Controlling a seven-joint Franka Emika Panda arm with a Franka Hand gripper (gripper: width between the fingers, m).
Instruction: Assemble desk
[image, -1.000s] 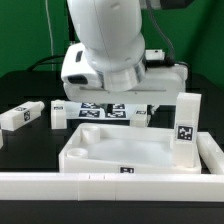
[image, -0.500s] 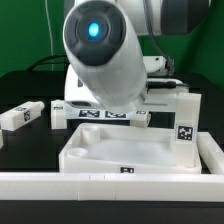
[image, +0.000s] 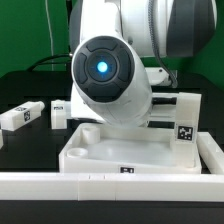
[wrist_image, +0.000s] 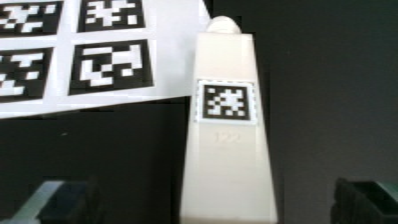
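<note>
End effector (wrist_image: 210, 203) hovers empty, fingers (wrist_image: 54, 200) spread wide to either side of a white leg (wrist_image: 222, 130) lying flat on the dark desk (wrist_image: 338, 100), right beside the marker board (wrist_image: 89, 50). Picking it up well, I judge, means dropping straight down with the leg centred, closing on its long flat sides near the tag and not catching the board. Nearer the desk's front edge in the exterior view sits the tray-like top (image: 100, 165), a second leg (image: 185, 120) upright at its corner on that view's right.
</note>
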